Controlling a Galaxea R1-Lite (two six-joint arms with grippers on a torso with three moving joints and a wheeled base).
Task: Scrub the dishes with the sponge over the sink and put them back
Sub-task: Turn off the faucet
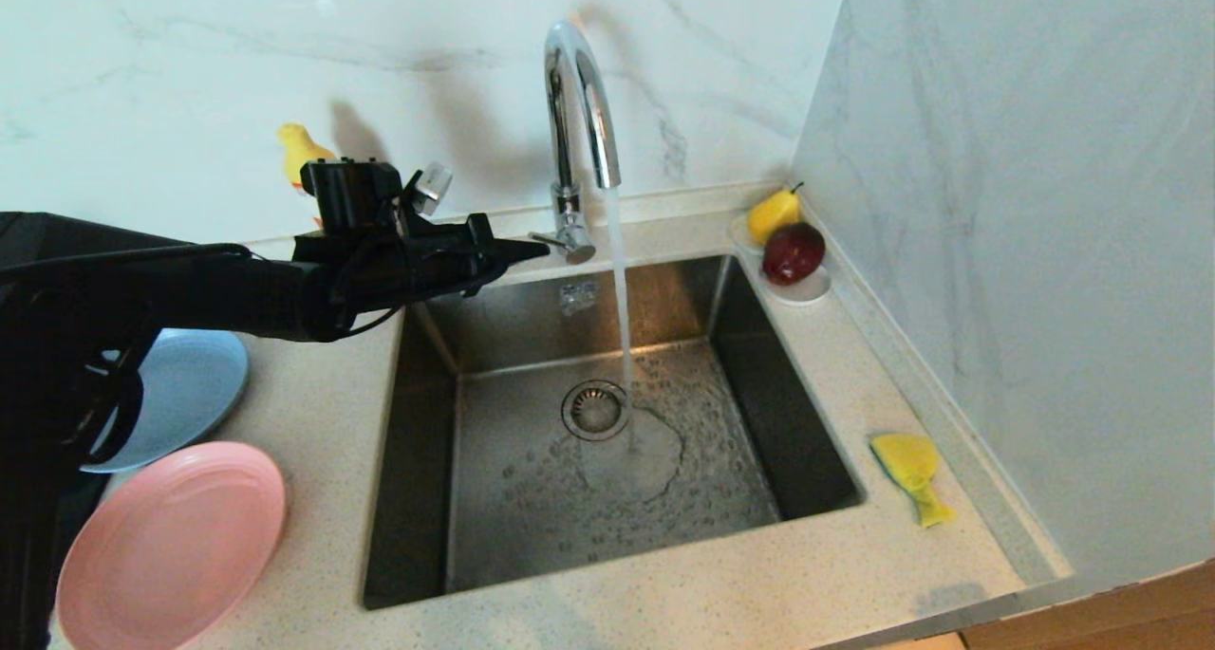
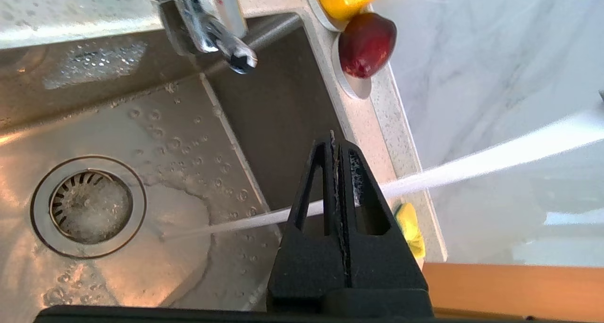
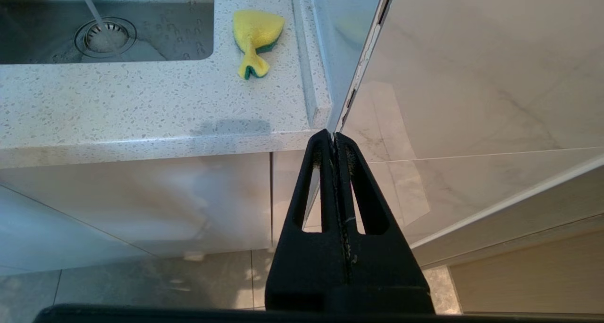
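Observation:
My left gripper (image 1: 543, 246) (image 2: 333, 143) is shut and empty, held level above the sink's back left corner, its tips just short of the faucet handle (image 1: 570, 242). Water runs from the faucet (image 1: 581, 100) into the steel sink (image 1: 532, 508) (image 2: 179, 125), landing next to the drain (image 1: 595, 409). The yellow and green sponge (image 1: 909, 465) (image 2: 409, 226) (image 3: 255, 35) lies on the counter right of the sink. Two dishes lie on the counter left of the sink: a pink plate (image 1: 171, 546) and a grey-blue plate (image 1: 190, 384) behind it. My right gripper (image 3: 333, 136) is shut and parked above the counter's front edge.
A white saucer (image 1: 807, 294) with a yellow pear (image 1: 774, 213) and a red apple (image 1: 794, 251) sits at the sink's back right corner. A yellow toy (image 1: 302, 152) stands behind my left arm. The marble wall (image 1: 1025, 251) closes the right side.

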